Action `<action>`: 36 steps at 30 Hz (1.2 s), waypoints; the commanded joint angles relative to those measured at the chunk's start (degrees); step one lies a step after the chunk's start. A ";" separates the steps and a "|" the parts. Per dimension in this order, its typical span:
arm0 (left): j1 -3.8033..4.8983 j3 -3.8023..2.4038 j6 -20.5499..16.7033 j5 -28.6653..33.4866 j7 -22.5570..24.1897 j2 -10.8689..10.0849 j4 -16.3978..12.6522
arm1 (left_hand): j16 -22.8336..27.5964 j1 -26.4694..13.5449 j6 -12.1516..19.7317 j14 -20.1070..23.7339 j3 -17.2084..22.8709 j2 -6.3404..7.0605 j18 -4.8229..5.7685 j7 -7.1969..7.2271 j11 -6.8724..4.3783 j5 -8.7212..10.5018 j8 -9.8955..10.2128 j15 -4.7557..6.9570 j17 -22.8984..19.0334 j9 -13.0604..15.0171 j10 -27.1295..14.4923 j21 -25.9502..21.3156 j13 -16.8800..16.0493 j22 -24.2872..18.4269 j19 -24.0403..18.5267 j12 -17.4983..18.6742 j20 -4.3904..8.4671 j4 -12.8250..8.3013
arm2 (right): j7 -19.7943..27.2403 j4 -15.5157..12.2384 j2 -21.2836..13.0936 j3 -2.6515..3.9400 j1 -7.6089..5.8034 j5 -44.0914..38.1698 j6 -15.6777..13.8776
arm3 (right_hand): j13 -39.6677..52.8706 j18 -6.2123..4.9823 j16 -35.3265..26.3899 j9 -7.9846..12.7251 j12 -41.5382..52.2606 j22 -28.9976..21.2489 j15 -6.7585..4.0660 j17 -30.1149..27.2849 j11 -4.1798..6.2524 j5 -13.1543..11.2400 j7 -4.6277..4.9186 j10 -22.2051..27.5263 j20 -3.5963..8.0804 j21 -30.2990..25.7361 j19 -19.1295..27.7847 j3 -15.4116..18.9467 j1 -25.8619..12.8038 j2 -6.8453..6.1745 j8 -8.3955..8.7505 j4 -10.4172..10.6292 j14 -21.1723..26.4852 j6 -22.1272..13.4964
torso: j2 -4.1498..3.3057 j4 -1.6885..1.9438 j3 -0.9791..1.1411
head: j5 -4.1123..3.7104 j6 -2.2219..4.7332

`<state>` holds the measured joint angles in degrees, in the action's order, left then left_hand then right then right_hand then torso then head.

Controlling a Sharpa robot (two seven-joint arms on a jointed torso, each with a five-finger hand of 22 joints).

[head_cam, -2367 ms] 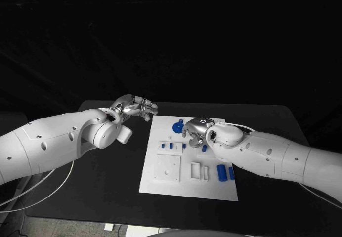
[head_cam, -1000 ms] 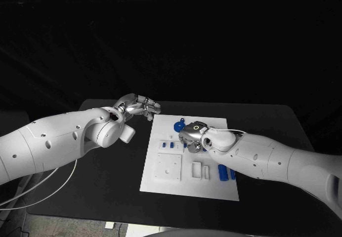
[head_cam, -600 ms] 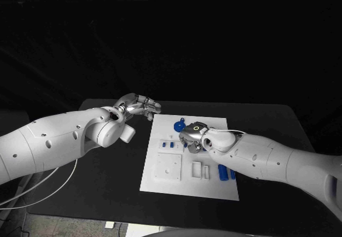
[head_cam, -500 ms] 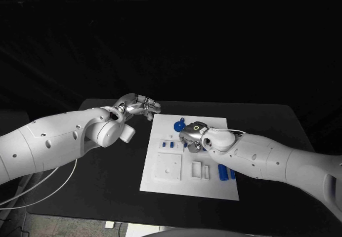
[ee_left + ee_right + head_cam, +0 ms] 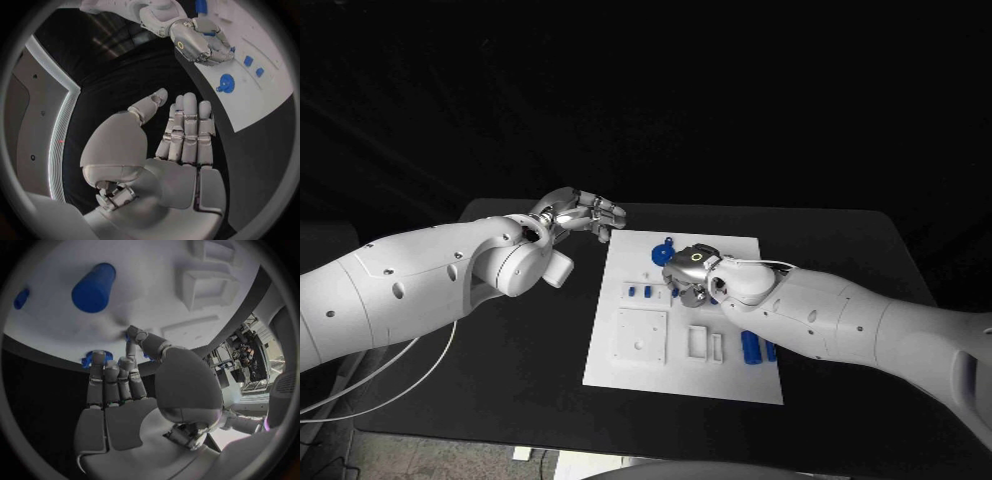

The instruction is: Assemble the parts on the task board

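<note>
1. The task board (image 5: 639, 370) is lying in the middle of the black bench (image 5: 488, 390), its long side running from 12 to 6 o'clock in the head view.
2. The left hand (image 5: 583, 214) is hovering over the bench just off the board's 11 o'clock corner, not touching the board. In the left wrist view this hand (image 5: 178, 135) is showing its fingers straight and side by side with the thumb held apart, and nothing is lying in the palm, so it is empty and open.
3. The right hand (image 5: 692, 272) is hanging low over the upper half of the board, near its centre line. In the right wrist view its fingers (image 5: 119, 380) are lying close together, the thumb is reaching toward the board surface, and I am not able to tell whether it is pinching a part or merely touching the board.
4. A round blue part (image 5: 661, 256) is sitting at the board's 12 o'clock end, just beside the right hand at its 10 o'clock.
5. Two small blue pegs (image 5: 636, 293) are standing at the hand's 8 o'clock, near the board's left edge.
6. Two blue cylinders (image 5: 756, 348) are lying toward 4 o'clock on the board, partly under the right forearm.
7. White raised blocks (image 5: 646, 338) are occupying the board's lower middle.
</note>
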<state>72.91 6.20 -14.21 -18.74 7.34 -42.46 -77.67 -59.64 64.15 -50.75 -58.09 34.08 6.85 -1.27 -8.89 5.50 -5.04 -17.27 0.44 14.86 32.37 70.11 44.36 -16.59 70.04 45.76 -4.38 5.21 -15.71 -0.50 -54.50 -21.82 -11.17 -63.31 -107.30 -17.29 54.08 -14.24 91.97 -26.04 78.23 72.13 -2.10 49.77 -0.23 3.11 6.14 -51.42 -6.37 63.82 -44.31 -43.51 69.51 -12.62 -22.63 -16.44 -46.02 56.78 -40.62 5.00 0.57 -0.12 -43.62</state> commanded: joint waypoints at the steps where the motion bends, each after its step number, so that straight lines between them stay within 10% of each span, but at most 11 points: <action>1: 0.07 -0.04 0.23 0.05 0.35 0.11 -0.11 | 0.22 0.28 0.47 -0.10 0.11 -0.44 -1.15 0.00 0.19 0.15 0.29 -0.21 0.09 0.08 -0.31 -0.31 -0.10 0.07 -0.06 0.17 0.65 0.28 | -0.12 0.17 -0.15 -0.21 0.37 -0.93 2.13 | -0.09 -0.76 0.34 -0.15 0.33 -0.06 0.05 -0.01 0.07 -0.32 -0.08 -0.12 0.10 0.09 0.35 0.76 -0.76 0.14 0.04 0.05 0.28 0.49 | 0.07 -0.08 0.02 | 0.00 -0.11; 36: 0.07 -0.04 0.16 -0.07 0.21 -0.12 -0.15 | 0.27 0.39 0.51 -0.12 0.14 -0.43 -1.15 -0.01 0.20 0.15 0.29 -0.21 0.19 0.10 -0.34 -0.36 -0.12 0.15 -0.05 0.18 0.65 0.23 | -2.28 -0.95 -0.98 -0.23 0.76 -0.17 7.60 | -0.59 -0.76 0.21 -0.83 -0.05 -0.71 0.01 -0.34 0.37 -0.30 -0.34 -0.42 0.16 -0.10 0.11 5.22 -8.61 1.21 0.74 3.30 0.06 1.10 | 0.07 -0.09 0.00 | -0.23 -0.39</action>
<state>72.91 6.20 -14.22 -18.76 7.26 -42.62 -77.67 -59.64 64.38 -50.76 -58.09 34.08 6.62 -1.28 -8.89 5.50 -5.04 -17.27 0.44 14.97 32.40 70.11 44.36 -16.62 70.13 45.76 -4.38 5.21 -15.71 -2.28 -55.44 -22.67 -11.03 -63.13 -107.20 -13.98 53.53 -14.24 92.19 -27.03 78.23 71.47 -2.11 49.51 0.09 2.88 5.73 -51.93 -6.36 63.82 -44.31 -38.37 61.11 -11.53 -22.12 -13.38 -46.02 57.98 -40.55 4.97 0.58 -0.32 -43.97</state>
